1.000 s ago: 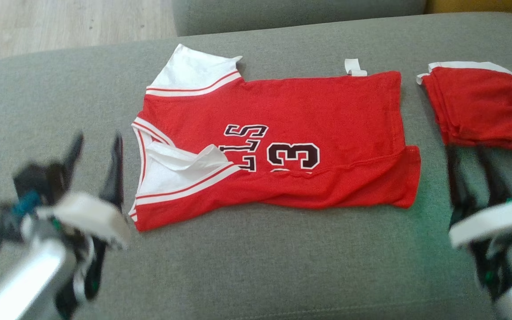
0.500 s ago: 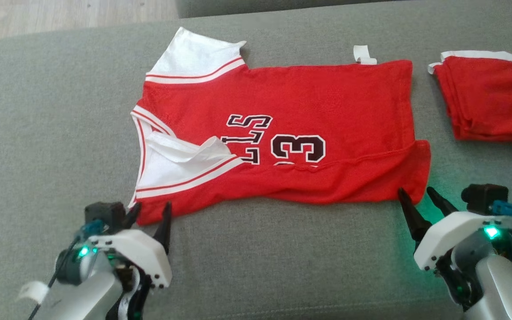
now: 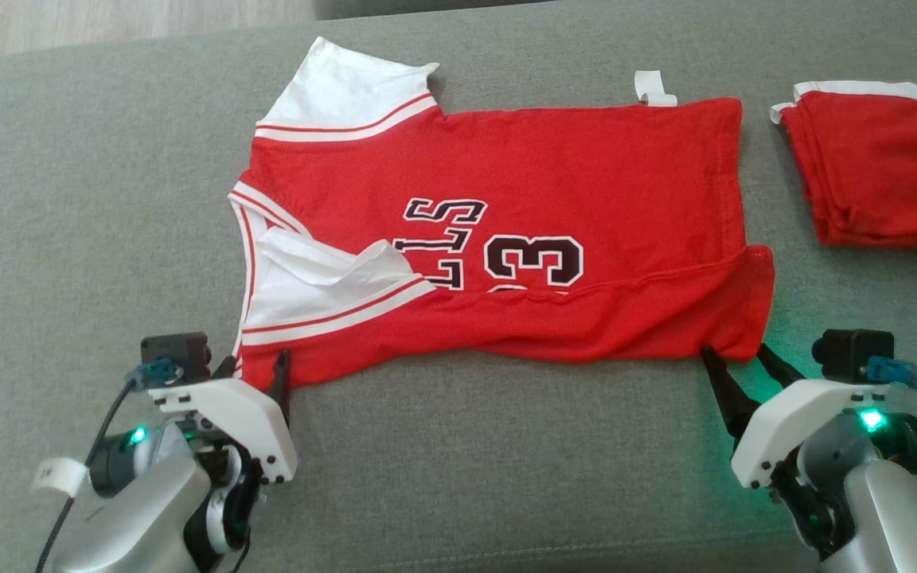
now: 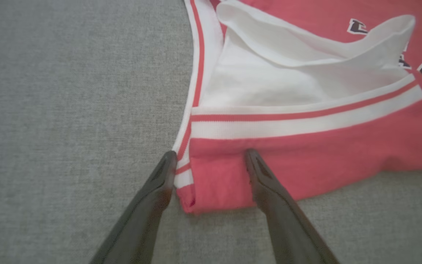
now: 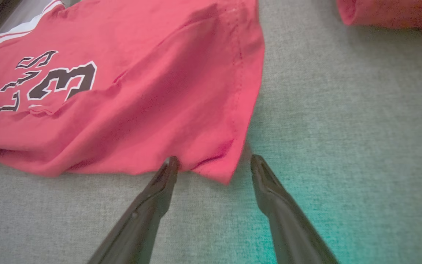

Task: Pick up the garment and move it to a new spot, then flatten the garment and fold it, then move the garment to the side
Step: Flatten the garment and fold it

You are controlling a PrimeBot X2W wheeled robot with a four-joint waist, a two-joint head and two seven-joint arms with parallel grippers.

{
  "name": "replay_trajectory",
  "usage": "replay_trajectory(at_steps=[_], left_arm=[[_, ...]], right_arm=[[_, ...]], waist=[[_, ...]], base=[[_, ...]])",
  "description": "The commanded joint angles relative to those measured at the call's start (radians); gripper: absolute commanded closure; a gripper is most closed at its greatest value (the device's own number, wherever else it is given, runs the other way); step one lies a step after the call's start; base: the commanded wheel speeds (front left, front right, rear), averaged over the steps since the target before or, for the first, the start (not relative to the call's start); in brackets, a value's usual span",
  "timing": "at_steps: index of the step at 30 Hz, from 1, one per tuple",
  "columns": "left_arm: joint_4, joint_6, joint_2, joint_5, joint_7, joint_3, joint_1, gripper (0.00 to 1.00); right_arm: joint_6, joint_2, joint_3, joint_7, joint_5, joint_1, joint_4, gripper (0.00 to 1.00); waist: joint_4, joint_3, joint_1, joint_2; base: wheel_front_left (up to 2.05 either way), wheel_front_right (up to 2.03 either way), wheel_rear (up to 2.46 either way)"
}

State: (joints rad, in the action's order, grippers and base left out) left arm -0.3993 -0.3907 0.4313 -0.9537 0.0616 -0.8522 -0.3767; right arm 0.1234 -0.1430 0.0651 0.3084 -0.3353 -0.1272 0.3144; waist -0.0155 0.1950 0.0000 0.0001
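A red jersey [image 3: 522, 231] with white sleeves, black lettering and the number 3 lies spread sideways on the grey sofa cushion [image 3: 458, 477], its near edge folded up. My left gripper [image 3: 255, 368] stands open at the jersey's near-left corner [image 4: 211, 183], one finger on either side of that corner. My right gripper [image 3: 737, 362] is open too, its fingers straddling the near-right hem corner [image 5: 222, 165] of the jersey [image 5: 123, 95]. Neither pair of fingers has closed on the cloth.
A second red garment [image 3: 880, 175] with a white band lies folded at the far right of the cushion. Wooden floor [image 3: 108, 24] shows beyond the far-left edge. Bare grey cushion runs along the near side.
Both grippers have come down and inward to the jersey's two near corners, fingers now around them. The camera has tilted a little, shifting the whole picture.
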Motion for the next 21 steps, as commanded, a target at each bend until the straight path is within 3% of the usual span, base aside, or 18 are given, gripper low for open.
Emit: replay_trajectory(at_steps=[1, 7, 15, 17, 18, 19, 20, 21], left_arm=[[0.019, -0.023, 0.041, -0.017, -0.020, 0.046, -0.012, 0.00], [0.078, -0.064, 0.073, -0.035, -0.042, 0.064, 0.017, 0.00], [0.111, -0.024, 0.071, -0.071, -0.071, 0.062, 0.031, 0.00], [0.109, -0.015, 0.068, -0.071, -0.073, 0.060, 0.025, 0.01], [0.106, -0.011, 0.068, -0.070, -0.074, 0.058, 0.021, 0.05], [0.102, -0.008, 0.066, -0.070, -0.073, 0.058, 0.017, 0.15], [0.096, -0.004, 0.065, -0.071, -0.073, 0.058, 0.013, 0.47], [0.089, 0.000, 0.065, -0.071, -0.074, 0.058, 0.010, 0.63]], right_arm=[[0.007, 0.002, 0.015, 0.010, 0.008, 0.002, -0.041, 0.00], [0.007, 0.008, 0.015, 0.031, 0.014, 0.012, -0.058, 0.00], [0.007, 0.005, 0.026, 0.050, 0.004, 0.015, -0.067, 0.00], [0.007, 0.004, 0.031, 0.053, -0.001, 0.015, -0.065, 0.13], [0.007, 0.003, 0.032, 0.052, -0.004, 0.014, -0.064, 0.15], [0.007, 0.001, 0.032, 0.048, -0.006, 0.011, -0.063, 0.20], [0.007, -0.001, 0.033, 0.042, -0.008, 0.009, -0.061, 0.28], [0.007, -0.002, 0.033, 0.033, -0.009, 0.006, -0.059, 0.35]], waist=[[0.002, -0.001, 0.0000, -0.0001], [0.003, -0.003, 0.0000, -0.0001], [0.002, -0.003, 0.0000, -0.0001], [0.001, -0.003, 0.0000, -0.0001], [0.000, -0.003, 0.0000, -0.0001], [-0.001, -0.003, 0.0000, -0.0001], [-0.001, -0.004, 0.0000, -0.0001], [-0.003, -0.005, 0.0000, -0.0001]], base=[[0.00, 0.00, 0.00], [0.00, 0.00, 0.00], [0.00, 0.00, 0.00], [0.00, 0.00, 0.00], [0.00, 0.00, 0.00], [0.00, 0.00, 0.00], [0.00, 0.00, 0.00], [0.00, 0.00, 0.00]])
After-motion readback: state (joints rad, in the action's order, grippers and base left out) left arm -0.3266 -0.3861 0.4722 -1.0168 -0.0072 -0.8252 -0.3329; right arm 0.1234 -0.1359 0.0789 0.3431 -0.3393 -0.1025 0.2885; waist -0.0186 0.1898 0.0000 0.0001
